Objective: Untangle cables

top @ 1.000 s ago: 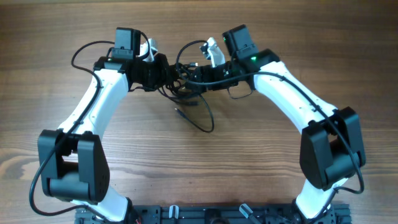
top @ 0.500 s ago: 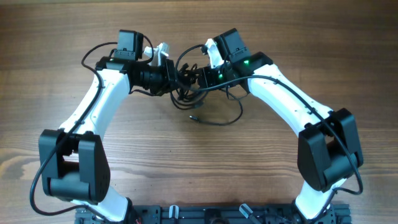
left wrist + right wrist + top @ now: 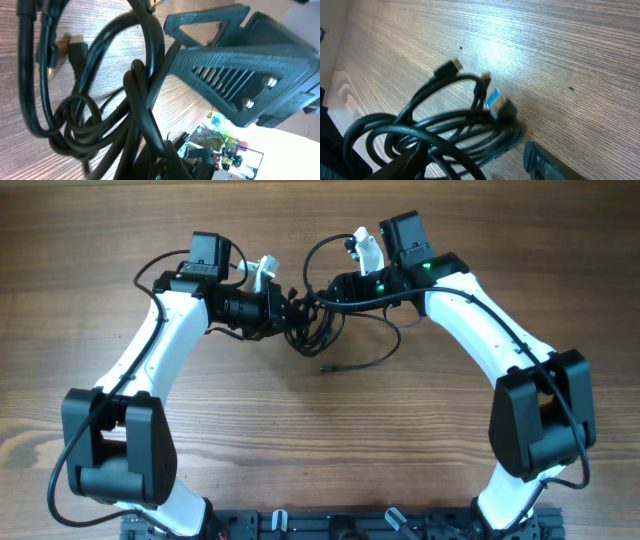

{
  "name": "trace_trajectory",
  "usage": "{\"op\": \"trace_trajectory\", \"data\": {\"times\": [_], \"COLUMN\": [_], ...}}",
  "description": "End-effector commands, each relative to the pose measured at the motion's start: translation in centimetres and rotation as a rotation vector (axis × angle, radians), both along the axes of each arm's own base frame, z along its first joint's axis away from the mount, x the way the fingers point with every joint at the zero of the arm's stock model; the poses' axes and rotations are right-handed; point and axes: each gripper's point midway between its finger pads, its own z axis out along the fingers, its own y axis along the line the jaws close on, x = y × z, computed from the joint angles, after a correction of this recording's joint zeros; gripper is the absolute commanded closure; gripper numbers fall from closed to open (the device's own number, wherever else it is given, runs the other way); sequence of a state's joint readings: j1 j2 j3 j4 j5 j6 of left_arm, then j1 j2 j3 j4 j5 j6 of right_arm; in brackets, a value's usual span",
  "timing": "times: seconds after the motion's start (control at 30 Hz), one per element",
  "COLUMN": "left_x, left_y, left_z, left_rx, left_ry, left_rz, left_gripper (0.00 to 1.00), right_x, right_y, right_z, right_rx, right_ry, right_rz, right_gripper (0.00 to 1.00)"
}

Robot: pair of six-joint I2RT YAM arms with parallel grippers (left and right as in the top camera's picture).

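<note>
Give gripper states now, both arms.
Left gripper: closed on the cables.
Right gripper: cannot tell; cables run between its fingers.

The cables (image 3: pixel 308 330) bunching in the middle
Left gripper (image 3: pixel 283 308) is sitting left, right gripper (image 3: pixel 338 285) right; a tail is trailing onto the table (image 3: pixel 320 440).

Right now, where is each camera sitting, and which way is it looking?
Overhead: sits above the table, looks straight down; the left arm and right arm show, meeting at the cables.
Left wrist: rides the left arm, looks close at the cables; one slotted finger shows.
Right wrist: rides the right arm, looks down at cable loops and a blue-tipped plug; a finger edge shows.
Shared: all three see the same black cables and wooden tabletop.
</note>
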State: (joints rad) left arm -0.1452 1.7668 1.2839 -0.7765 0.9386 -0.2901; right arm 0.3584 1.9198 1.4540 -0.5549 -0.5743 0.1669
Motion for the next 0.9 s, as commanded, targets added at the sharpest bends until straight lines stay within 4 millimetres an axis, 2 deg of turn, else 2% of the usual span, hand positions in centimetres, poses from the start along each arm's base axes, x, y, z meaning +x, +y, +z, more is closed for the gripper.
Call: {"op": "trace_trajectory", "data": {"times": [0.0, 0.1, 0.23, 0.3, 0.37, 0.47, 0.57, 0.67, 0.77, 0.87], "left_x": [-1.5, -2.1, -2.6, -2.4, -1.9, -1.5, -1.0, -0.1, 0.0, -0.6], "left_y": [-0.7, -1.6, -2.7, -2.6, -2.3, -1.9, -1.1, 0.3, 0.8, 0.8], "left_z": [1.5, 3.2, 6.5, 6.3, 5.1, 4.0, 4.0, 3.9, 3.8, 3.7], "left_rx": [-0.071, -0.183, -0.383, -0.369, -0.296, -0.226, -0.223, -0.211, -0.212, -0.215], "left_ry": [-0.043, -0.046, -0.067, -0.065, -0.072, -0.105, -0.122, -0.127, -0.097, -0.071], "left_rz": [-0.087, -0.123, -0.178, -0.169, -0.148, -0.139, -0.124, -0.079, -0.055, -0.062], "left_gripper": [0.96, 0.96, 0.96, 0.96, 0.96, 0.96, 0.96, 0.96, 0.96, 0.96], "right_x": [1.0, 1.0, 0.3, -0.5, -1.8, -4.9, -7.3, -8.2, -7.8, -7.5], "right_y": [-0.7, -0.7, -0.7, -0.6, -0.2, 0.6, -0.3, -1.2, -0.2, 1.6], "right_z": [-0.6, -0.7, -1.0, -1.2, -1.1, -0.5, -1.3, -1.9, -1.1, 1.0], "right_rx": [-0.011, -0.019, -0.028, -0.029, -0.005, 0.064, 0.027, -0.026, 0.040, 0.189], "right_ry": [0.008, 0.008, 0.036, 0.058, 0.059, 0.097, 0.164, 0.203, 0.168, 0.125], "right_rz": [-0.044, -0.046, -0.038, -0.006, 0.085, 0.239, 0.299, 0.301, 0.325, 0.368], "right_gripper": [0.37, 0.35, 0.31, 0.23, 0.21, 0.20, 0.22, 0.24, 0.23, 0.24]}}
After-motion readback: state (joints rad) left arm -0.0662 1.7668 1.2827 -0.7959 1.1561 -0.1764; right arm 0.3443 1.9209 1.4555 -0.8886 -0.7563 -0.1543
